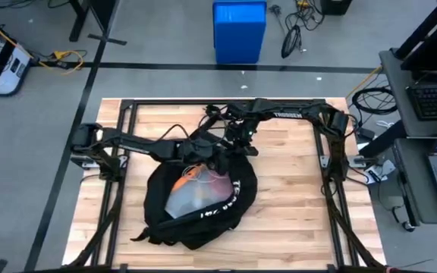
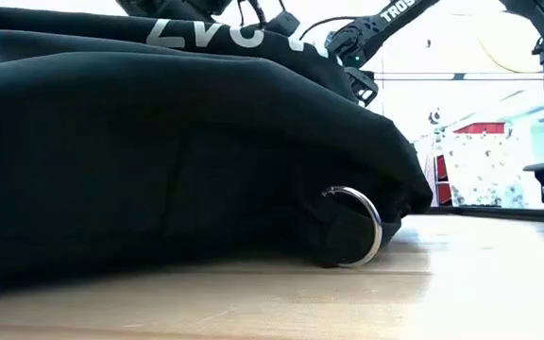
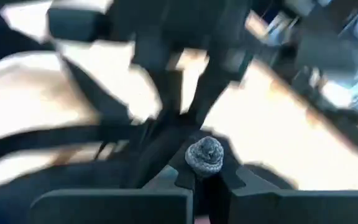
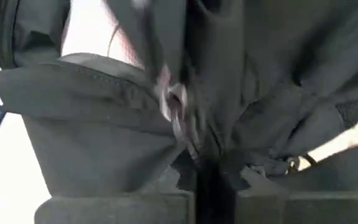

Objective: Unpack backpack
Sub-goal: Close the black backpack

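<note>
High view: one large black soft fabric backpack with white lettering lay on the light wooden tabletop, mouth open, one clear plastic bag with orange contents inside. Left pincer and right pincer both sat at the backpack's upper rim.

Low view: backpack filled the frame; one silver metal ring hung at its lower corner, resting near the tabletop.

Left wrist view: blurred; left pincer closed on one grey knotted cord end.

Right wrist view: right pincer clamped on backpack fabric; one zipper pull just beyond.
</note>
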Tool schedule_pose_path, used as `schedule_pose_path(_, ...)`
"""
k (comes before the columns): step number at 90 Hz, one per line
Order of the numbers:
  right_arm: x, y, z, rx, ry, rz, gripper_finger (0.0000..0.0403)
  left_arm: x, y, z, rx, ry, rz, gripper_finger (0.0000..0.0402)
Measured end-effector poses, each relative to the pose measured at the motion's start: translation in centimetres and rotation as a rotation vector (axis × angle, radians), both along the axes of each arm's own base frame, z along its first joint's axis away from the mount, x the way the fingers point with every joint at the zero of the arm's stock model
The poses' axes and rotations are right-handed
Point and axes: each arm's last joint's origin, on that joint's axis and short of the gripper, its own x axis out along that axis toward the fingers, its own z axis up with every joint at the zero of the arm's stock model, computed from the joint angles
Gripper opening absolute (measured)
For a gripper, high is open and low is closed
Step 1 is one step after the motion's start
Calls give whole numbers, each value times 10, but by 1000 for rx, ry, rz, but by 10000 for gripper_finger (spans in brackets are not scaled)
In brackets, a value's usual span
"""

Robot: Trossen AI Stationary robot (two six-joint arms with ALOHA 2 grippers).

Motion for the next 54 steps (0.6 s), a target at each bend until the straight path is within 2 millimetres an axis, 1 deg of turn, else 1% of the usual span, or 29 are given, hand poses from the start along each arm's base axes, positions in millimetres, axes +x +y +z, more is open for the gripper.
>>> schedule_pose_path(8,-5,-4,4,-1,3,-14,1,-4,-4,7,0,-2,-9,0)
schedule_pose_path(17,-10,-8,8,-2,15,-34,1,-9,-9,9,2,26,-17,0)
schedule_pose_path(40,-31,-17,17,40,107,-73,0,-25,-33,13,-26,104,-53,0)
schedule_pose_path(54,-43,-20,24,25,161,-90,0,-37,-44,16,-36,156,-50,0)
